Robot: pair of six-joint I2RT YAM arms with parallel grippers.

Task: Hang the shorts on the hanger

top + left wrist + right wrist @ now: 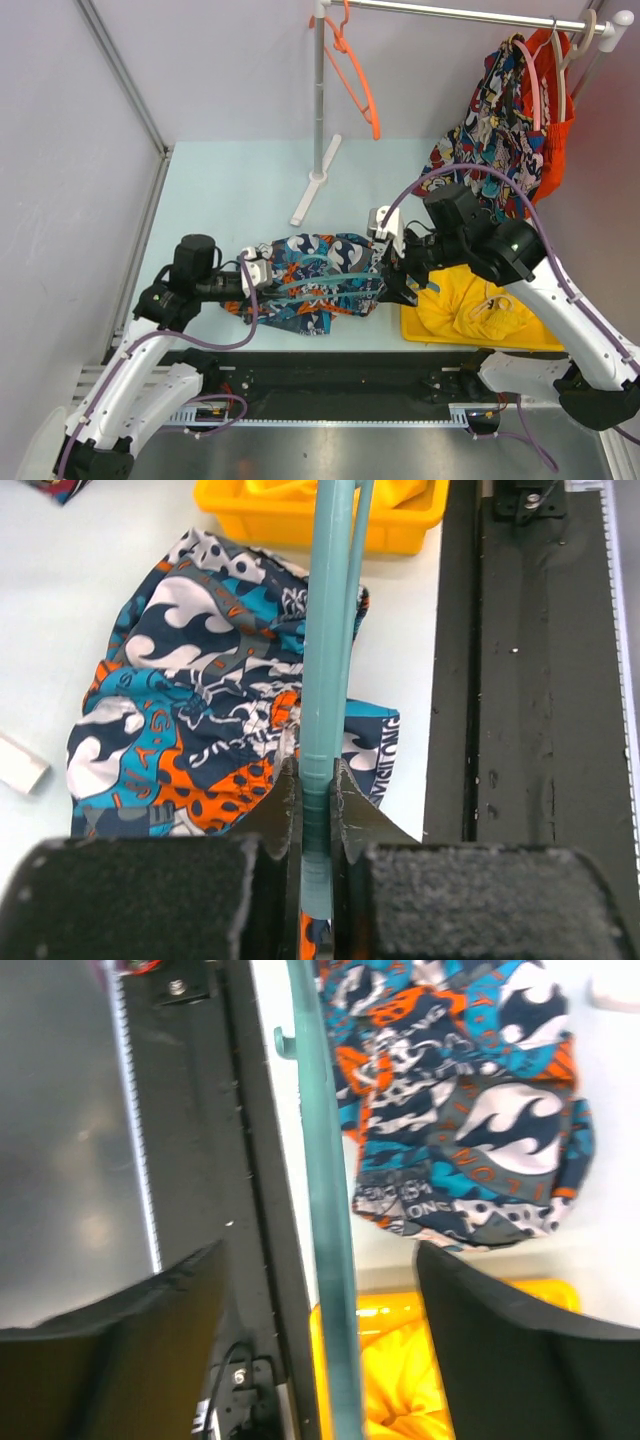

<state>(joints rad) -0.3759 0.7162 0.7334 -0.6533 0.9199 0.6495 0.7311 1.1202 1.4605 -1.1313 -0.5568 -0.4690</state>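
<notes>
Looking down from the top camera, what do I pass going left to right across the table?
left gripper → the shorts → right gripper → yellow tray holding a yellow garment

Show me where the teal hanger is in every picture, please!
Top external: the thin teal plastic hanger lies across the navy, teal and orange cartoon-print shorts, between the two arms.
Left wrist: the hanger runs straight up the middle, pinched in the left jaws at the bottom.
Right wrist: the hanger runs top to bottom, left of centre, between the open right jaws.
Shared landmark: the shorts, next to the hanger in all three.
</notes>
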